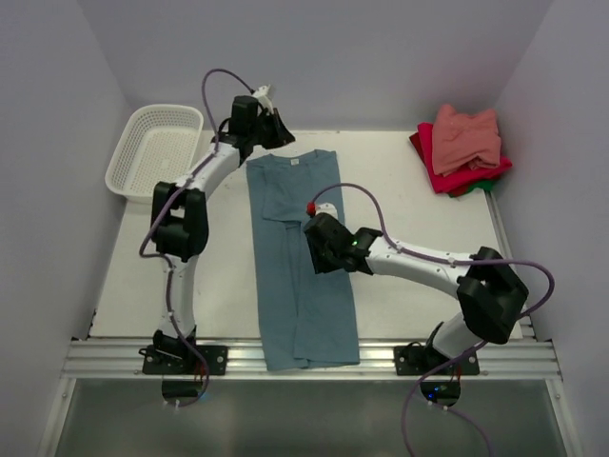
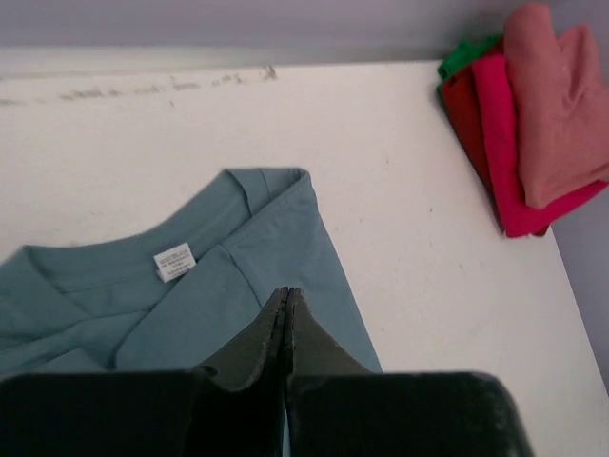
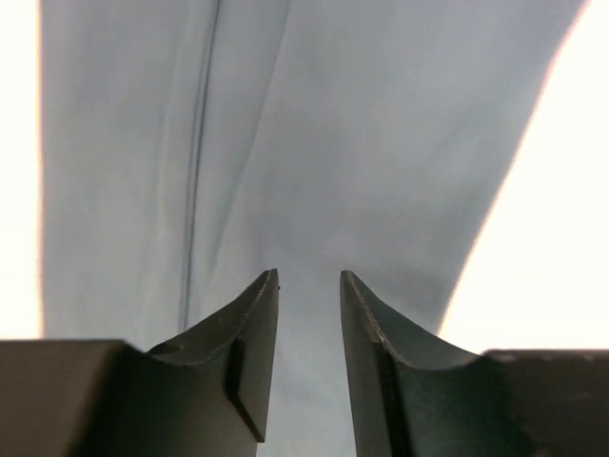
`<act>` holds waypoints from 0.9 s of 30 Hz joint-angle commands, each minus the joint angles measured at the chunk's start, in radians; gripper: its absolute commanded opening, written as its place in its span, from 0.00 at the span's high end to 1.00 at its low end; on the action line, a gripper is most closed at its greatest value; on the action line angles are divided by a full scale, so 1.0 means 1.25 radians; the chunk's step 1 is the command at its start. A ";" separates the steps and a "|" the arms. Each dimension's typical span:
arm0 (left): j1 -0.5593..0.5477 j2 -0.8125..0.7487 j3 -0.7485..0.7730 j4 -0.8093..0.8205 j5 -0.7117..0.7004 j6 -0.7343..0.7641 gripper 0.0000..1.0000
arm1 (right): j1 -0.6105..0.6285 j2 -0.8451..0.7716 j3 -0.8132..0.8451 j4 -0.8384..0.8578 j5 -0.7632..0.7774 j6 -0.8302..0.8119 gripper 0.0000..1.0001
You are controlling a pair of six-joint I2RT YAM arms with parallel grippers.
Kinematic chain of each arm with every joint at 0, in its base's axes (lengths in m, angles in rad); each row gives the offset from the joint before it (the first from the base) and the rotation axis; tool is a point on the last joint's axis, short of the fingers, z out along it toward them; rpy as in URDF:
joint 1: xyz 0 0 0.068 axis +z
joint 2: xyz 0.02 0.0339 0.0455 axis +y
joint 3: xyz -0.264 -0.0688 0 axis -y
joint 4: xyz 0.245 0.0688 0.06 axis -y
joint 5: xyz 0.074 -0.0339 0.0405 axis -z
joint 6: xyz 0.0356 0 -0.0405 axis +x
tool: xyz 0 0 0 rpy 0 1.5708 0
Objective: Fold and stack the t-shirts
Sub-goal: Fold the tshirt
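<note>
Top external view is showing the teal-blue shirt (image 1: 303, 276) lying lengthwise down the middle of the table (image 1: 419, 219). It's folded into a long narrow strip, w/ the collar at the far end and the hem hanging over the near rail (image 1: 124, 357).

L gripper (image 2: 286, 290) is sitting clenched at the collar end, fingers pressed together w/ nothing between them. It's pointing over the shirt's shoulder area, near the white neck label (image 2: 174, 262); it's not touching the cloth.

R gripper (image 3: 308, 276) is hovering over the shirt's mid section, jaws standing partly apart, gripping nothing, just teal fabric showing in the gap.

Other tees are sitting folded in a stack at the far R corner: salmon-pink shirt (image 1: 466, 138) on top, red shirt (image 1: 447, 176) under it, green shirt (image 1: 490, 186) peeking out at the bottom. The stack is lying well apart from the teal one.

White mesh basket (image 1: 157, 148) is resting at the far L corner.
</note>
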 commanded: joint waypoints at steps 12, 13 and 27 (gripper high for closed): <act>0.030 -0.239 -0.341 -0.078 -0.332 0.060 1.00 | -0.332 0.375 0.477 0.033 -0.075 -0.175 1.00; 0.030 -0.218 -0.337 -0.079 -0.332 0.065 1.00 | -0.350 0.401 0.502 0.026 -0.094 -0.174 1.00; 0.032 -0.105 -0.301 -0.069 -0.384 0.077 1.00 | -0.419 0.602 0.664 0.018 -0.129 -0.181 1.00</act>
